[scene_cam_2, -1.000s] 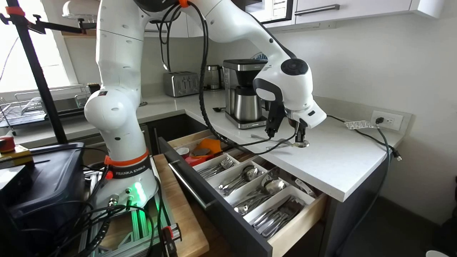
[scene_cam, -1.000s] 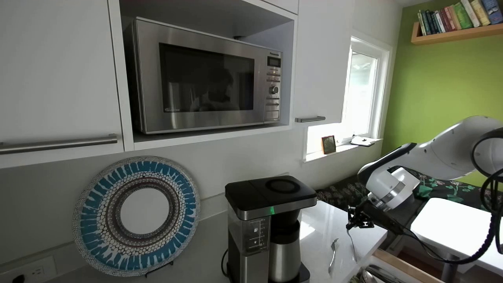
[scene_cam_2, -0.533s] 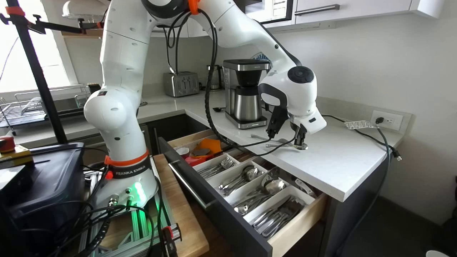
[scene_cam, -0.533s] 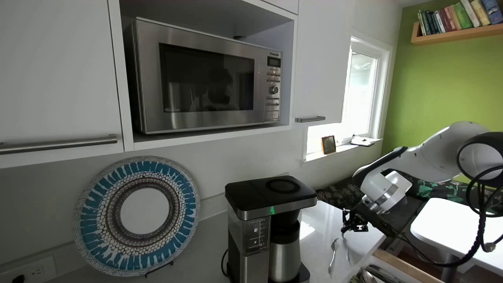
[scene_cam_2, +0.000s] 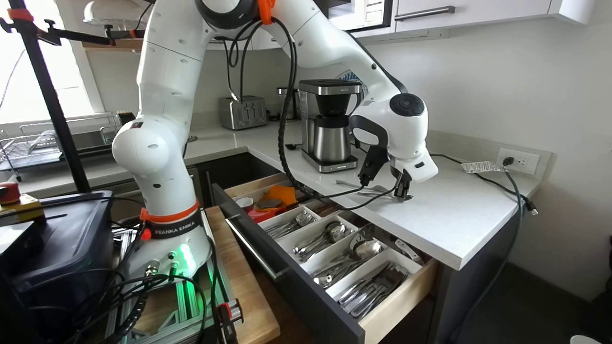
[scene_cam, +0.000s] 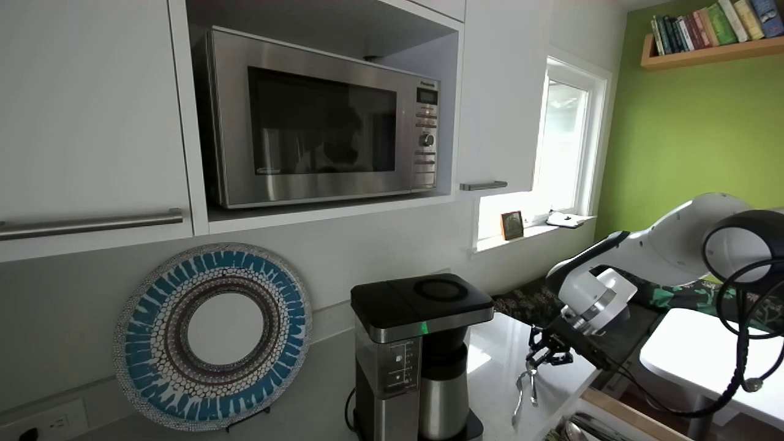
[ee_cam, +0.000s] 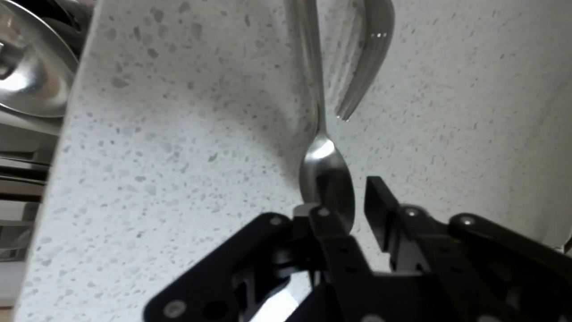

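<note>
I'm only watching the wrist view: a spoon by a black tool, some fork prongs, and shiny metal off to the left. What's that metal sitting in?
Observer: A drawer with wooden sides, pulled out from under the counter.
Visitor: And the rest of the fork? It runs out of my picture.
Observer: Its handle end is the one nearer a coffee maker on the same counter.
Visitor: So what carries this tool, down here at the spoon?
Observer: A white robot arm, with the open drawer between its base and the spoon.
</note>
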Controlling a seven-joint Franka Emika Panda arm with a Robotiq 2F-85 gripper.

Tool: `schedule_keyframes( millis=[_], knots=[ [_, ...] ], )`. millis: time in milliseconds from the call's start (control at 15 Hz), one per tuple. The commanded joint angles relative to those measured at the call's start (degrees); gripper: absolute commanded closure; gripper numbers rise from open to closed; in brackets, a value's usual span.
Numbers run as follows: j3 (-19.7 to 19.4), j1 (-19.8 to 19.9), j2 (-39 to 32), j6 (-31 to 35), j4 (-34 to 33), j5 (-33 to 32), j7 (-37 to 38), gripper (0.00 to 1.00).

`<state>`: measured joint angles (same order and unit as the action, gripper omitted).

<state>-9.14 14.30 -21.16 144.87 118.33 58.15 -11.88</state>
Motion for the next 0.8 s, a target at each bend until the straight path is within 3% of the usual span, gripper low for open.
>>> schedule_keyframes(
  millis=[0, 333, 533, 733],
  knots=[
    [0.43, 0.68, -0.07, -1.09, -0.56, -0.06, 1.06, 0.42],
    [-0.57, -0.49, 3.29, -0.87, 1.16, -4.43, 2.35, 0.04],
    [-1.24, -0.94, 6.85, -1.73, 2.38, -11.16, 4.94, 0.0],
    [-3.59, -3.21, 10.81, -2.31, 4.09, -25.11, 12.52, 0.0]
  ],
)
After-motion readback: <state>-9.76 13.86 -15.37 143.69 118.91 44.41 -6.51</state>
